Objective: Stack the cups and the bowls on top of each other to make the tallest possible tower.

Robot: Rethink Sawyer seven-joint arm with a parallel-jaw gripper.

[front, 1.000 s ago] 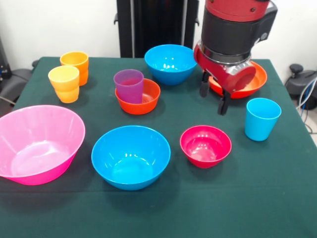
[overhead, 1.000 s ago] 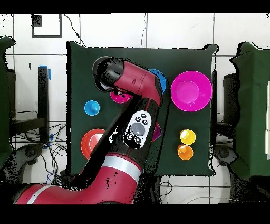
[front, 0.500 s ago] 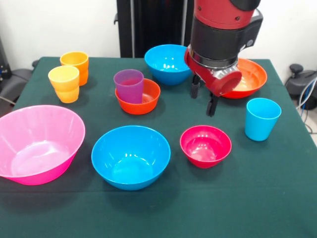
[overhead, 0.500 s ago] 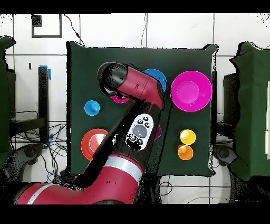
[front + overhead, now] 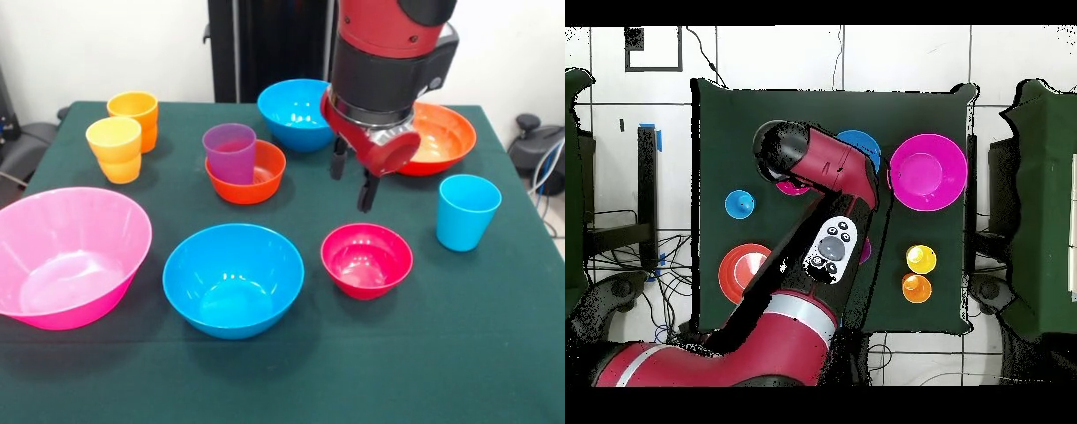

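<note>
A dark green cloth covers the desk (image 5: 494, 353). Directly on it stand a huge pink bowl (image 5: 66, 256) at one side, a medium blue bowl (image 5: 233, 278) beside it, and a small crimson bowl (image 5: 366, 259) next along. A light blue cup (image 5: 467, 212) stands near the crimson bowl. Further back sit a small orange bowl (image 5: 256, 177), a second blue bowl (image 5: 296, 110), a wide orange bowl (image 5: 441, 137), and yellow (image 5: 114, 148) and orange (image 5: 134, 113) cups, touching.
</note>
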